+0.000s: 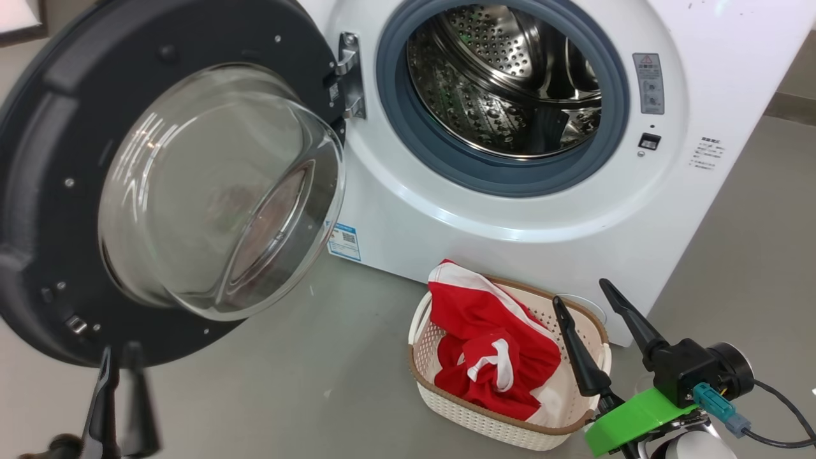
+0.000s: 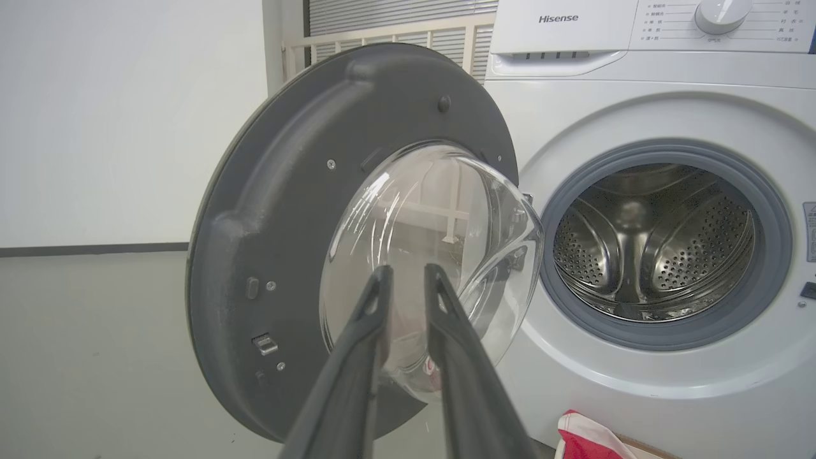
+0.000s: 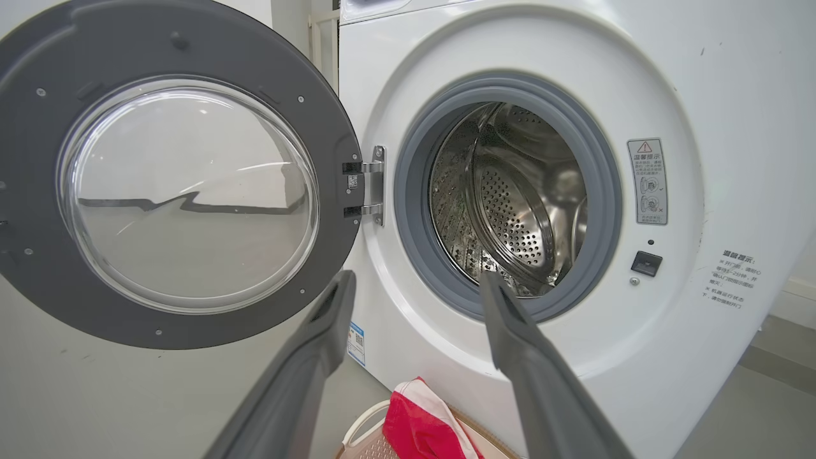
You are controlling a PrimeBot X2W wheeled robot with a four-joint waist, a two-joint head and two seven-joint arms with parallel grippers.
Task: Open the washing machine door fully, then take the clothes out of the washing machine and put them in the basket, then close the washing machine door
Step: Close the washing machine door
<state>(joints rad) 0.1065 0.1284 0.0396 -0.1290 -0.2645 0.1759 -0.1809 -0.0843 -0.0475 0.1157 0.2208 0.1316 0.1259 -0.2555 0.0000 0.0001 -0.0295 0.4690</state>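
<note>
At the lower left of the head view, my left pincer [image 1: 121, 357] stands with its fingers drawn narrow, a slim gap between them and nothing in it. The washing machine door [image 1: 38, 191] hangs swung wide just above and ahead of those tips. In the wrist view the left pincer [image 2: 408, 274] points at the door's glass bowl, and I cannot tell whether it touches. To the right of that pincer the washing machine [image 1: 701, 95] shows its drum [image 1: 510, 83] mouth uncovered. Further right, the basket [image 1: 484, 427] sits on the floor [image 1: 319, 382] near the machine's foot, with the clothes [image 1: 491, 325] heaped inside and lapping over its far rim. My right pincer [image 1: 580, 290] is spread wide and holds nothing. The basket lies under and just left of its left finger, the clothes sit beside that finger, and the drum mouth is above and ahead
</note>
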